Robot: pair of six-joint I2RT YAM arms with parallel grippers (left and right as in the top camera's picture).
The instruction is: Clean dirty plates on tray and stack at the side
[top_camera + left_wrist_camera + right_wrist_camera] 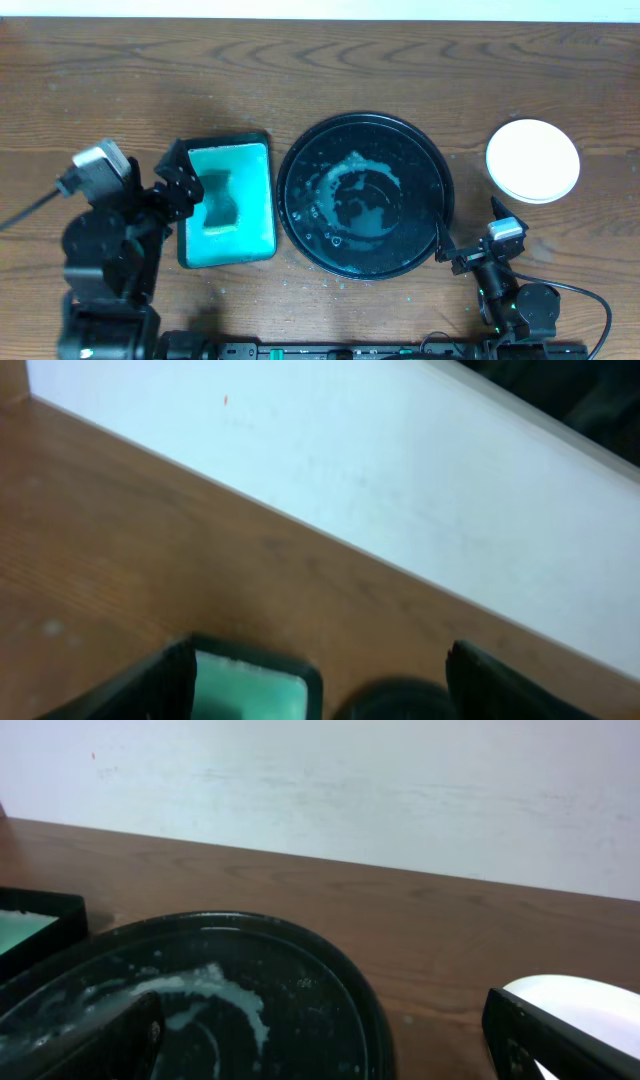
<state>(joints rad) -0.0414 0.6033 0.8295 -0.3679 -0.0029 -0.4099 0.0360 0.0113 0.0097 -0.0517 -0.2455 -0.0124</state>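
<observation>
Brown wood-grain table [100, 80], bearing at centre large round black tray [282, 195], glossy and smeared milky-wet.
Stacked near it on the right, small round smooth white plates [532, 160], top face plain; gaping apart on nothing, left gripper [320, 675] and right gripper [330, 1050].

The brown wooden table [120, 80] carries, left to right, a teal sponge tray [252, 200], the smeared round black tray [410, 160], and 1 stack of white plates [532, 160], slightly farther back.

Soft, even light with faint shadows. The overhead view is sharp, with pale sheen on the tray [284, 195] and the plates [533, 160] at upper right nearly blown out. The left wrist view is blurred, both wrist views' bottom corners dark.
</observation>
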